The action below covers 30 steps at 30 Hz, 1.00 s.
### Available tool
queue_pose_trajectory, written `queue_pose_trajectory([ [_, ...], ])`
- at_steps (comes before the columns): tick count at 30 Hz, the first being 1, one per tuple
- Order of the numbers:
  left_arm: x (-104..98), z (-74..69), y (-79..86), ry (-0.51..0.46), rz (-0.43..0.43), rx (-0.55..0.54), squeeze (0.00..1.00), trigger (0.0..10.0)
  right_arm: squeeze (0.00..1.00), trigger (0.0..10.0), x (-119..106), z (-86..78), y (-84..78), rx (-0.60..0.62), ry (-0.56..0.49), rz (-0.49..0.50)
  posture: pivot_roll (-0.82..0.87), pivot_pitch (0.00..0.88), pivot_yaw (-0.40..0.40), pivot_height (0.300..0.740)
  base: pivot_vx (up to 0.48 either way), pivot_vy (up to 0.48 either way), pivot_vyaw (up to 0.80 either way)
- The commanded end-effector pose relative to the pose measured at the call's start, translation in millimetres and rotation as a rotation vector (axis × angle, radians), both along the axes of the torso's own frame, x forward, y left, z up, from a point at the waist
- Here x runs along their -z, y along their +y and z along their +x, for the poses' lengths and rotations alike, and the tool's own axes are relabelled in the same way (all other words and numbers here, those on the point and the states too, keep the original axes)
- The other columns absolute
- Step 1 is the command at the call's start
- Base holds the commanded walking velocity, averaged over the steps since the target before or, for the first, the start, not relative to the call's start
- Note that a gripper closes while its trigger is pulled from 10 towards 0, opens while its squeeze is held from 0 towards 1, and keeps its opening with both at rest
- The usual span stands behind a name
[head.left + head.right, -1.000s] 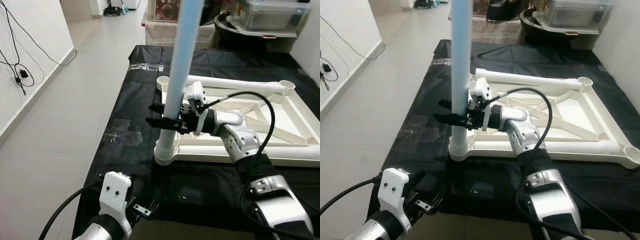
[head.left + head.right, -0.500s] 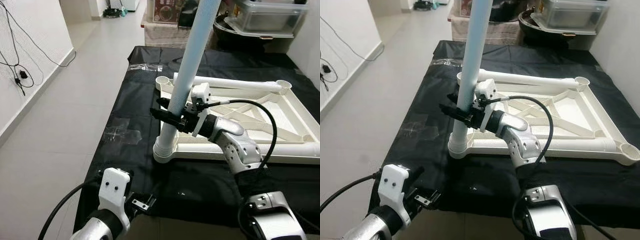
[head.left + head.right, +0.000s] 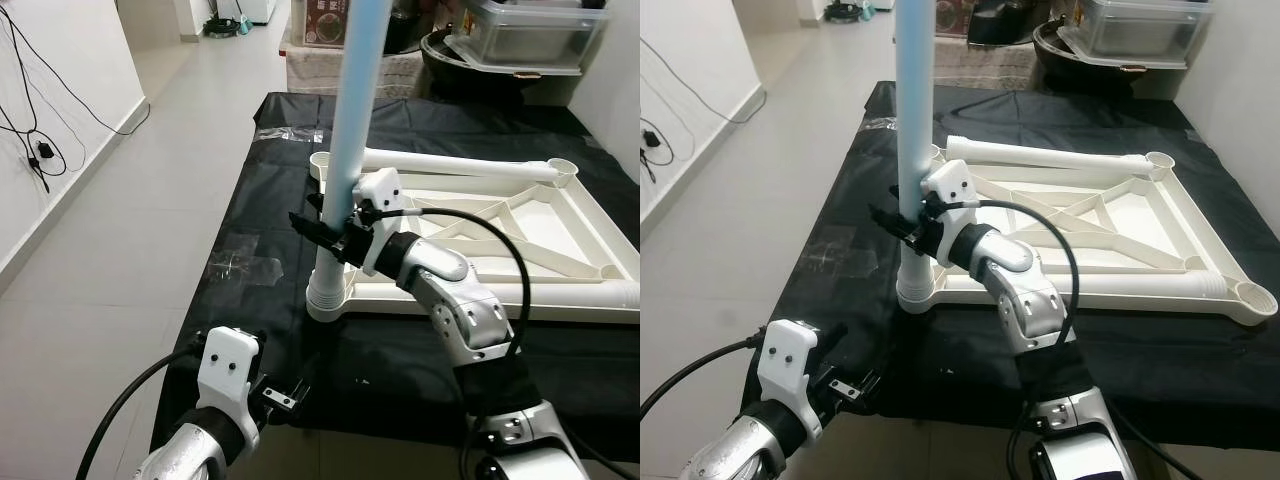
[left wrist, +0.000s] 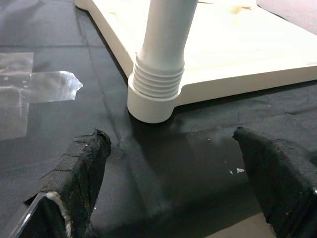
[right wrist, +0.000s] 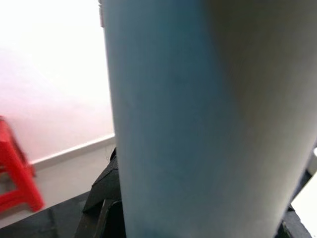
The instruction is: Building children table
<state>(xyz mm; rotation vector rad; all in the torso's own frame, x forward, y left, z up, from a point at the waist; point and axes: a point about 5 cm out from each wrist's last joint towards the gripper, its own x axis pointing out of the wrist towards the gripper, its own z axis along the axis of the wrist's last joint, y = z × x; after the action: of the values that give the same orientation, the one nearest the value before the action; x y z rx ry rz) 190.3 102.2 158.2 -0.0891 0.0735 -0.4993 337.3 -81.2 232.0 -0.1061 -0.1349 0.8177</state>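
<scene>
A pale blue table leg (image 3: 352, 110) is seated upright in the near-left corner socket of the inverted white tabletop (image 3: 520, 240) and is clamped by the right gripper (image 3: 322, 228)

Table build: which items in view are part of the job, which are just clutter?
Job:
- pale blue table leg tube, held by right gripper
- upturned white plastic table frame
- threaded corner socket

Lying about:
- clear tape patch
- clear storage bin
- red stool
</scene>
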Motion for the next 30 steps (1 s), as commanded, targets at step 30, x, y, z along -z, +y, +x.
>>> queue_pose_trajectory([
  [30, 4.0, 9.7, 6.5, -0.021, 0.041, -0.006, 0.0, 10.0, 0.0, 10.0, 35.6, -9.1, -24.4, 0.902, 0.122, 0.117, 0.14, 0.113, -0.041, 0.74, 0.0, 0.0, 0.0],
])
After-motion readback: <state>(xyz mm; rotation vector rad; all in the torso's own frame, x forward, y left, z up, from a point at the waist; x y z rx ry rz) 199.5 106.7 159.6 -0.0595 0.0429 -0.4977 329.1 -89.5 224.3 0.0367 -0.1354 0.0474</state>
